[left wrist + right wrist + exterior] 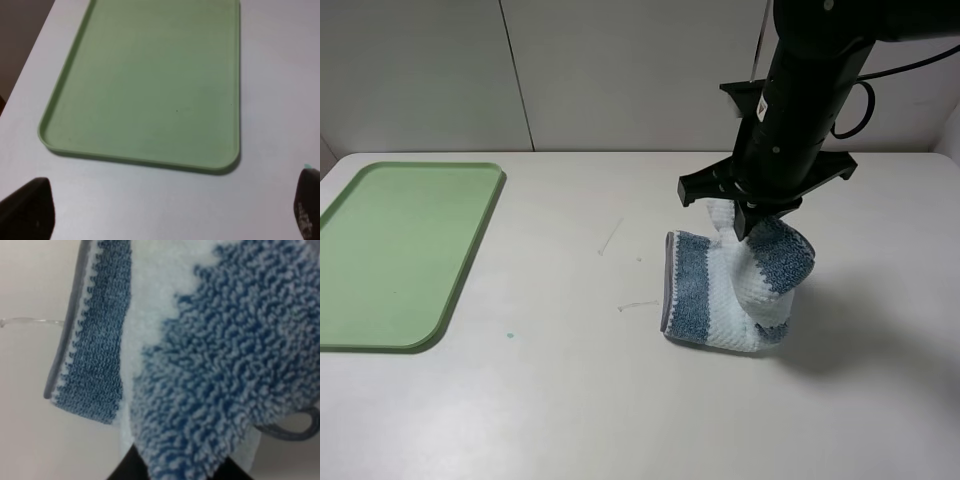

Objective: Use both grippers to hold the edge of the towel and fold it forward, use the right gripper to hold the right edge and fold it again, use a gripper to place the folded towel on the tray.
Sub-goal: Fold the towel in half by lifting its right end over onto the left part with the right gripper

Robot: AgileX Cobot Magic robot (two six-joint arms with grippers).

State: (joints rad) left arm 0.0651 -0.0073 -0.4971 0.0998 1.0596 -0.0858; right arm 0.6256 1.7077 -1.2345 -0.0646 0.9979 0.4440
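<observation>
Pinching the towel [735,290] — right gripper [748,222]; left gripper [165,210] spread wide.

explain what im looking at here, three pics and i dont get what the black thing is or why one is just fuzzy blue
It is a robot with two black arms, each ending in a two-fingered gripper. The wide picture comes from a camera mounted high above the table. There the right gripper is shut on a striped blue and white towel, lifting one part while the rest lies on the table. A green tray sits empty on the left.

The other two pictures come from cameras on the wrists. The fuzzy blue one looks down the right gripper at the towel it holds, very close. The last looks past the open left gripper at the tray; the dark shapes in the corners are its fingers.
</observation>
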